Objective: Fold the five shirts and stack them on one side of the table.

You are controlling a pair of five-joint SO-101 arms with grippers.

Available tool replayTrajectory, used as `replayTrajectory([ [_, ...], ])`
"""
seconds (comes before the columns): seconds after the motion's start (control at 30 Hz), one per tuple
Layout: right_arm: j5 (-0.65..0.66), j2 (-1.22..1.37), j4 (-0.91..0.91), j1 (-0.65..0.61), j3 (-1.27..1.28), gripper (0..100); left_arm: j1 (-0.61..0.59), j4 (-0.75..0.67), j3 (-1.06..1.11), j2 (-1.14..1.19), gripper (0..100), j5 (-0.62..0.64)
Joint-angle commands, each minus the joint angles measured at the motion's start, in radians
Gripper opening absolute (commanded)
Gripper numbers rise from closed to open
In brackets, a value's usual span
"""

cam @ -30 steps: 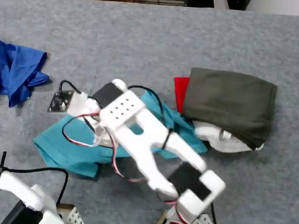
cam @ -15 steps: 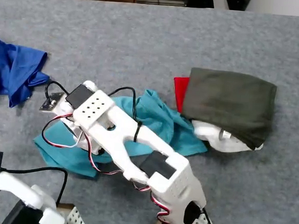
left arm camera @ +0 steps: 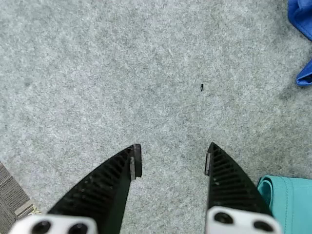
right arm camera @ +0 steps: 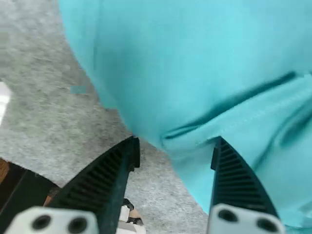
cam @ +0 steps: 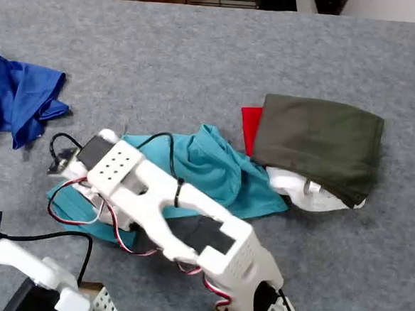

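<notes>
Right wrist view, right end effector point(right arm camera: 174, 144) spread apart, teal shirt point(right arm camera: 195, 73) just beneath its tips

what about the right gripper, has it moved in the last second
Yes. The right gripper has swung left across the teal shirt, away from the folded olive shirt and toward the crumpled blue shirt.

No readable text, labels, numbers or signs anywhere.

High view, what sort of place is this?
Likely a robotics lab bench: a grey carpeted table, a white arm with exposed wires over a teal shirt, and an olive shirt folded nearby.
</notes>
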Motion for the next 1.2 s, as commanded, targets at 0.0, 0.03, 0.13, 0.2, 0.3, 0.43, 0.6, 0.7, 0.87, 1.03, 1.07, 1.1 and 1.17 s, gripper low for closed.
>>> replayTrajectory([
  [0.0,-0.021,0.044,-0.017,0.005,0.004,24.9,-0.003,-0.009,-0.014,-0.001,22,-0.008],
  [0.03,-0.021,0.062,-0.018,0.018,0.001,24.9,-0.003,-0.011,-0.014,-0.001,22,-0.008],
  [0.13,-0.021,0.081,-0.04,0.067,-0.004,21.2,-0.003,-0.011,-0.014,-0.001,22,-0.008],
  [0.2,-0.021,0.081,-0.046,0.091,-0.005,15.7,-0.003,-0.011,-0.014,-0.001,22,-0.008],
  [0.3,-0.014,0.081,-0.049,0.111,-0.001,10.6,-0.002,-0.011,-0.014,-0.001,22,-0.008],
  [0.43,-0.011,0.081,-0.049,0.148,-0.005,11.5,0.012,-0.011,-0.014,-0.001,22,-0.008],
  [0.6,0.034,0.079,-0.025,0.177,-0.005,11.5,0.021,-0.006,-0.014,-0.001,22,-0.008],
  [0.7,0.052,0.068,0.008,0.171,-0.007,11.8,0.029,-0.005,-0.014,-0.001,22,-0.008],
  [0.87,0.069,-0.013,-0.008,0.171,0.002,19.9,0.029,-0.005,-0.014,-0.001,22,-0.008],
  [1.03,0.071,-0.008,-0.054,0.176,0.01,19.8,0.029,-0.005,-0.014,-0.001,22,-0.008],
  [1.07,0.071,0.004,-0.064,0.176,0.012,19.8,0.029,-0.005,-0.014,-0.001,22,-0.008],
  [1.1,0.071,0.021,-0.071,0.176,0.013,19.8,0.029,-0.005,-0.014,-0.001,22,-0.008],
  [1.17,0.069,0.054,-0.078,0.171,0.01,19.8,0.028,-0.005,-0.014,-0.001,22,-0.008],
])
